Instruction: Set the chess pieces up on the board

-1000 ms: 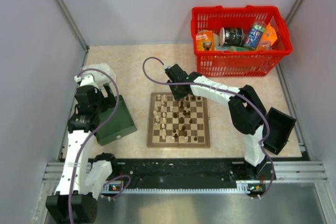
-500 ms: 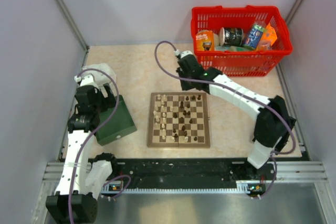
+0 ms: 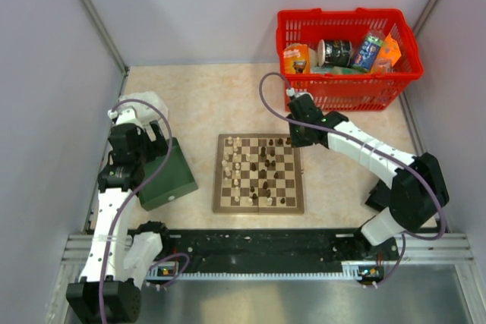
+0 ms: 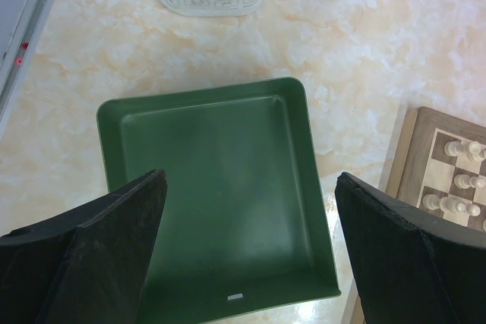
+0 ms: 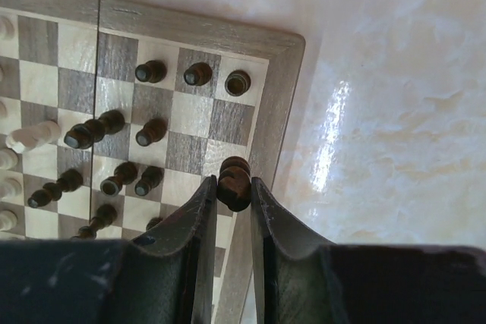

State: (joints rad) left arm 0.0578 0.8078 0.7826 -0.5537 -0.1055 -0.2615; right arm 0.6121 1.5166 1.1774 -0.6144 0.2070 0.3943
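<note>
One dark piece [image 5: 235, 176] sits pinched between the right gripper's [image 5: 232, 191] closed fingers, at their very tips. Directly beneath it lies the board's [image 5: 282, 104] border; other pieces [image 5: 151, 71] stand ahead of it and to its left. The piece looks light, hard and smooth, likely to twist or slip, so it is best held squarely about its waist. The left gripper [image 4: 250, 187] hangs wide open over a green box [image 4: 197, 134].

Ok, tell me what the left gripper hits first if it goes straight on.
Most likely the white cotton tissue pack beyond the dark green box: the left gripper, jaws wide open, points forward over the box towards it. How far above the box it hangs is unclear.
</note>
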